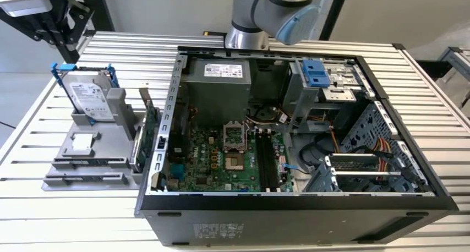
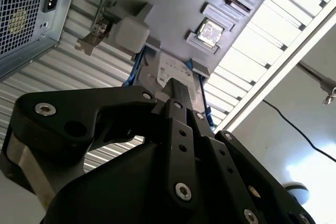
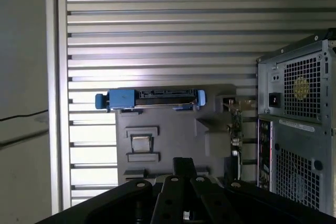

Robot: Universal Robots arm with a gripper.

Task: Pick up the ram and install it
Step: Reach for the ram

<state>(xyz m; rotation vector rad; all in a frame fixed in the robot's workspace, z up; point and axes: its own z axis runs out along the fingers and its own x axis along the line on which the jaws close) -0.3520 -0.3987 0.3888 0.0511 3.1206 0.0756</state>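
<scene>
Currently the gripper (image 2: pixel 177 90) hangs above the far end of the gray holder (image 1: pixel 110 132), which sits on the ribbed metal table (image 1: pixel 59 219) to the exterior view's left of the open computer case (image 1: pixel 294 211). In both wrist views its two black fingers meet in a single dark tip with nothing between them, so it looks closed and empty. The ram (image 1: pixel 87 163) appears to be the thin dark strip lying flat in a narrow slot at the near end of the holder, well apart from the gripper; its chips and label are too small to make out. On the far part of the same holder the silver hard drive (image 1: pixel 89 95) stands tilted in its blue rails, and the green expansion card (image 1: pixel 149 132) stands on edge between the holder and the case's wall. Inside the case the motherboard (image 1: pixel 213 158) lies face up, with long dark memory slots (image 1: pixel 268 158) to the exterior view's right of the processor socket (image 1: pixel 233 147). The arm (image 1: pixel 283 12) rises at the far side of the case.
</scene>
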